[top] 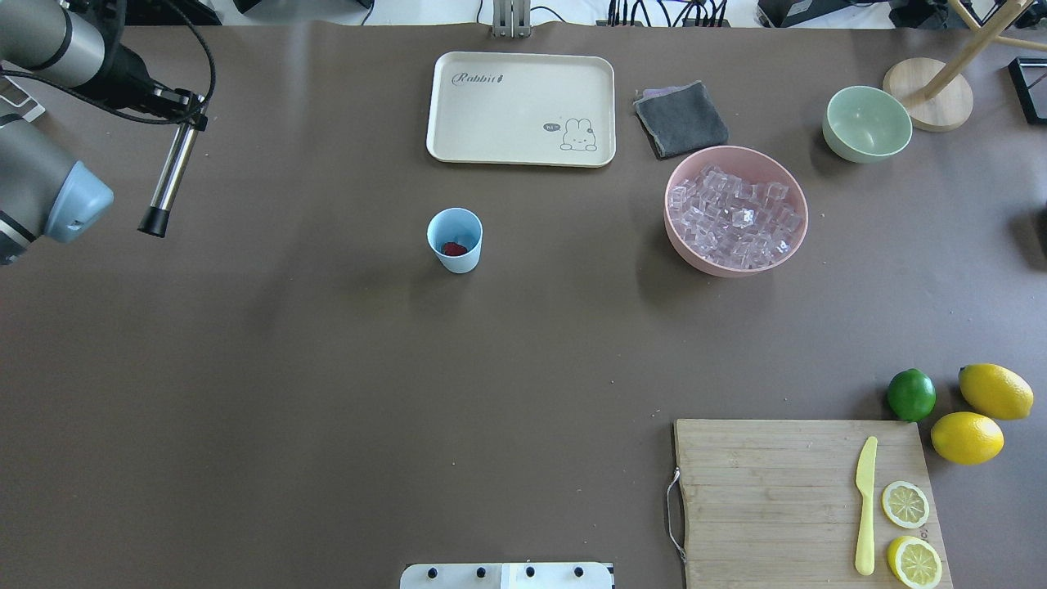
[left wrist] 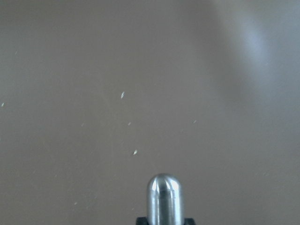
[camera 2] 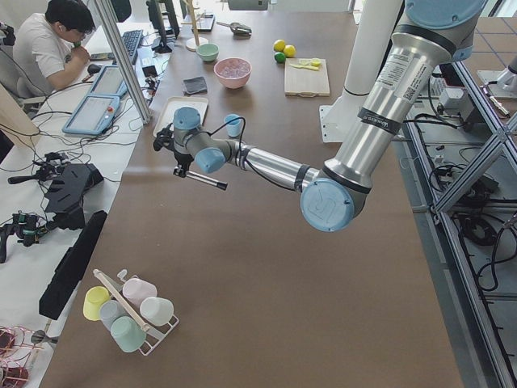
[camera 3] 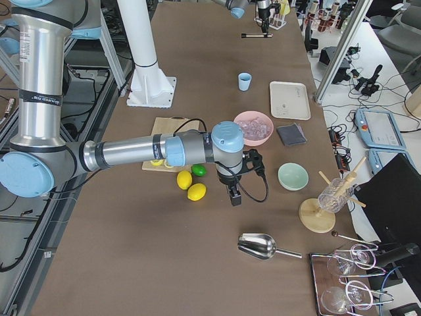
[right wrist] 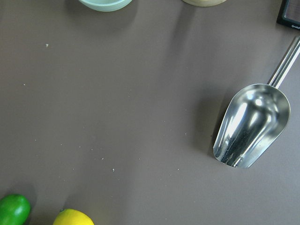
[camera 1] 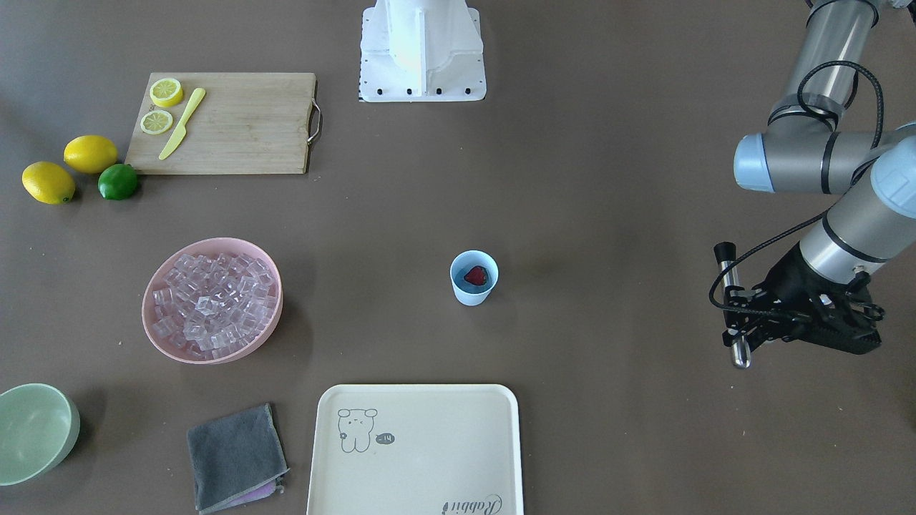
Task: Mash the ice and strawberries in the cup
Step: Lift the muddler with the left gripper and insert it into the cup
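The light blue cup stands mid-table with the red strawberry inside; it also shows in the overhead view. The ice fills a pink bowl, apart from the cup. My left gripper is shut on a metal muddler and holds it above bare table, well off to the cup's side; the muddler's rounded end shows in the left wrist view. My right gripper shows only in the exterior right view, near the lemons, so I cannot tell whether it is open or shut.
A cream tray, a grey cloth and a pale green bowl lie along the operators' edge. A cutting board holds lemon slices and a yellow knife; two lemons and a lime lie beside it. A metal scoop lies below the right wrist.
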